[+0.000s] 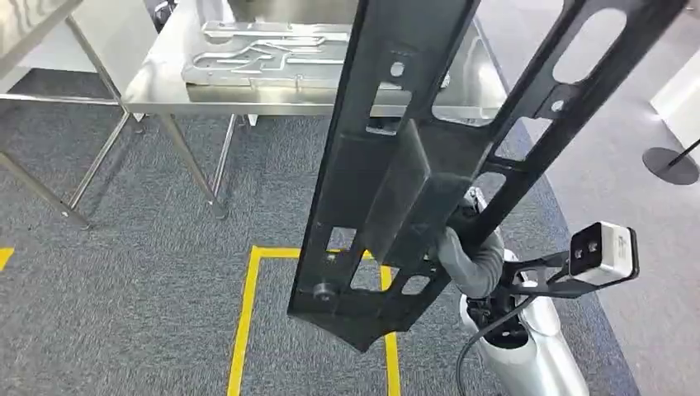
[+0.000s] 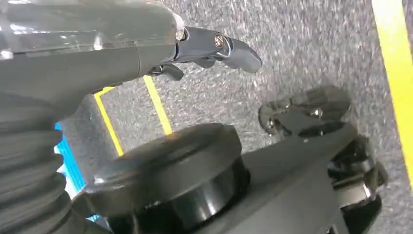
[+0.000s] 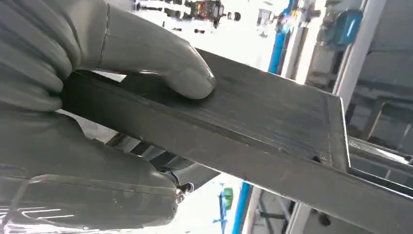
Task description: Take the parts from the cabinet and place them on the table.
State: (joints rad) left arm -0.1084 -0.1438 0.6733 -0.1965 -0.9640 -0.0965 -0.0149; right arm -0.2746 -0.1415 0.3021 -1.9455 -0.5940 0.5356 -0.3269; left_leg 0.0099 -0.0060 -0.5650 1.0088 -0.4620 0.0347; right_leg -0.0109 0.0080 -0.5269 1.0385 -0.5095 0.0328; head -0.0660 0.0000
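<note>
The steel table (image 1: 157,91) stood well ahead of my right hand (image 1: 472,257), across grey carpet, with a silver part (image 1: 264,54) already lying on its top. Rising from that hand was the black frame part (image 1: 388,190), long and slotted, tilted up and forward so that its far end crossed in front of the table. My right hand gripped it low down on a flat plate, the thumb (image 3: 160,61) pressed on one face and the rest of the hand wrapped beneath. My left hand (image 2: 214,48) hung over the carpet holding nothing, fingers loosely extended.

I judged the risk to be leverage: so much frame stood above a single low grip that it could pivot or slip in my hand, or its far end could strike the table edge on approach.
</note>
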